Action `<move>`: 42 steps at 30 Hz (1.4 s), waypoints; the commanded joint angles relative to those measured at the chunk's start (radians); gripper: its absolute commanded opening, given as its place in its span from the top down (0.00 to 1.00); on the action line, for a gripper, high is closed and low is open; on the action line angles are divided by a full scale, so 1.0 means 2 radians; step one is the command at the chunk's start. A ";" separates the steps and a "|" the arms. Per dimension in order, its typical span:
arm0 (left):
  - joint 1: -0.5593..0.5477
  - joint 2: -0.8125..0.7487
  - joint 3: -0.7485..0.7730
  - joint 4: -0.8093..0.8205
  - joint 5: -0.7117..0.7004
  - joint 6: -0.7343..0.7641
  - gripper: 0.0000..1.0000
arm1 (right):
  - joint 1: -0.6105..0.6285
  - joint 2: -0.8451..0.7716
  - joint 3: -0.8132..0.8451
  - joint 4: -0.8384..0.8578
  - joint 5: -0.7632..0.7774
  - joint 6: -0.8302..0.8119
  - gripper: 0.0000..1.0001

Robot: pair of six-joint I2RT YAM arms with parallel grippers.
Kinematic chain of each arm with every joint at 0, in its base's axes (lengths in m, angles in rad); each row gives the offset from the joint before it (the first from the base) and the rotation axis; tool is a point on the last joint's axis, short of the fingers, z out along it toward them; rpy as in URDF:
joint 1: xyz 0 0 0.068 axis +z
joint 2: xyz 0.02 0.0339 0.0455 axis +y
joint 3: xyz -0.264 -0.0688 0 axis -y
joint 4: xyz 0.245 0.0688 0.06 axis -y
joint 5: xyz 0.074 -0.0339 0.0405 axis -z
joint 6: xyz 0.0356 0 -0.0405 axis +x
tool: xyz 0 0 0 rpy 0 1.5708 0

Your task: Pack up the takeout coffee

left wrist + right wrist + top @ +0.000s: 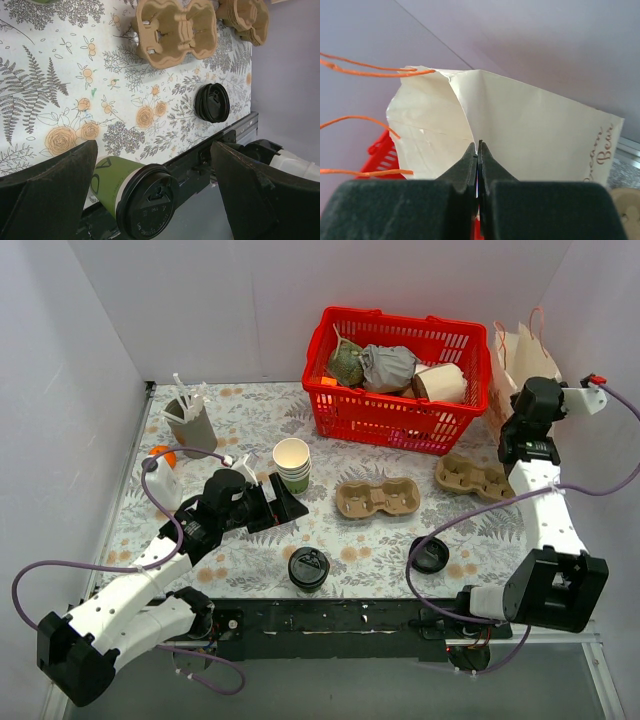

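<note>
While your right pincer (478, 150) is closed at the fold of the paper bag (520, 130) just ahead, a thin pinch could slip or tear it; your left pincer (155, 160) gapes wide over the takeout coffee (135, 195).

Top external: high at the near edge, facing down over the whole table (380, 540).
Left wrist: low, close, facing right along the near edge; shares takeout coffee (142, 200) and cup carrier (175, 30) with top.
Right wrist: close on paper bag (520, 130), far right.
</note>
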 commanded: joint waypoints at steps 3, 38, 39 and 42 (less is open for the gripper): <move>-0.001 -0.014 0.013 0.007 0.003 0.008 0.02 | 0.029 -0.055 0.032 0.106 0.009 -0.058 0.99; 0.000 -0.066 0.288 -0.219 -0.206 0.089 0.02 | 0.339 0.033 0.362 -0.103 -0.469 -0.277 0.99; -0.001 -0.068 0.294 -0.238 -0.215 0.087 0.02 | 0.370 0.038 0.361 -0.095 -0.467 -0.280 0.99; -0.001 -0.074 0.325 -0.272 -0.265 0.092 0.02 | 0.426 0.061 0.358 -0.075 -0.466 -0.282 0.99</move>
